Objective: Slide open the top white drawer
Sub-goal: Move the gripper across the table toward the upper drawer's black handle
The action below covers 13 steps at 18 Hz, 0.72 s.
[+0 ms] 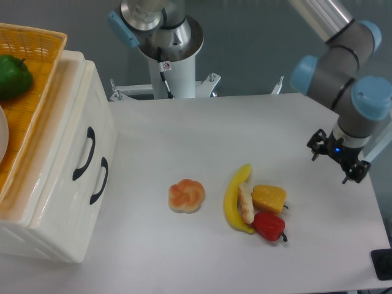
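Evidently the approach is barely begun: the black two-finger gripper (337, 160), fingers spread and empty, hangs over the right of the white worktop (202, 135), well apart from the shut glossy cream-white top drawer (70, 144), whose black curved handle (84, 154) it must cross to reach and grasp.

A small round red-and-white sticker (166, 65) on the white robot pedestal (174, 76), far left of the gripper, carries a symbol too small to read.
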### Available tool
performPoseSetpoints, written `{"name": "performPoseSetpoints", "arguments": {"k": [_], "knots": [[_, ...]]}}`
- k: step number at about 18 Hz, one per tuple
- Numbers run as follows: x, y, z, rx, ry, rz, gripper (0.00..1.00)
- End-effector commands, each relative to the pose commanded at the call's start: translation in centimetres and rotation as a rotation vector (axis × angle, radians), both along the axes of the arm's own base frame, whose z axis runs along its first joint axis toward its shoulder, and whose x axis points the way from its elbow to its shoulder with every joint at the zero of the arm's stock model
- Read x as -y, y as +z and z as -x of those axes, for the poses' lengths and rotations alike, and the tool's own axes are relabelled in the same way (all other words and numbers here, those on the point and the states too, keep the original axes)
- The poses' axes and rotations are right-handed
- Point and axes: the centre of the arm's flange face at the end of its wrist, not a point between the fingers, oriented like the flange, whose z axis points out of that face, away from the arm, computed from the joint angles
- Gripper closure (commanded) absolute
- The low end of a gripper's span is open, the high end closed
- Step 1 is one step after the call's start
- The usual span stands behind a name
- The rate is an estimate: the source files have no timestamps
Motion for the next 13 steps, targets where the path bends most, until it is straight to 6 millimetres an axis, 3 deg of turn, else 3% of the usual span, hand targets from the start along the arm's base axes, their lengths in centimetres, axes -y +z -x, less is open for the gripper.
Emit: {"name": "performPoseSetpoints", "arguments": {"k": [7,10,13], "knots": [[-4.7,3.3,-6.4,0.066,0.109,-0.005,0.0],[-6.6,3.9,-8.7,0.127,0.205,-0.042,0.0],[-9.3,4.2,-12.3,0.193,0.273,-0.031,0.0]]}}
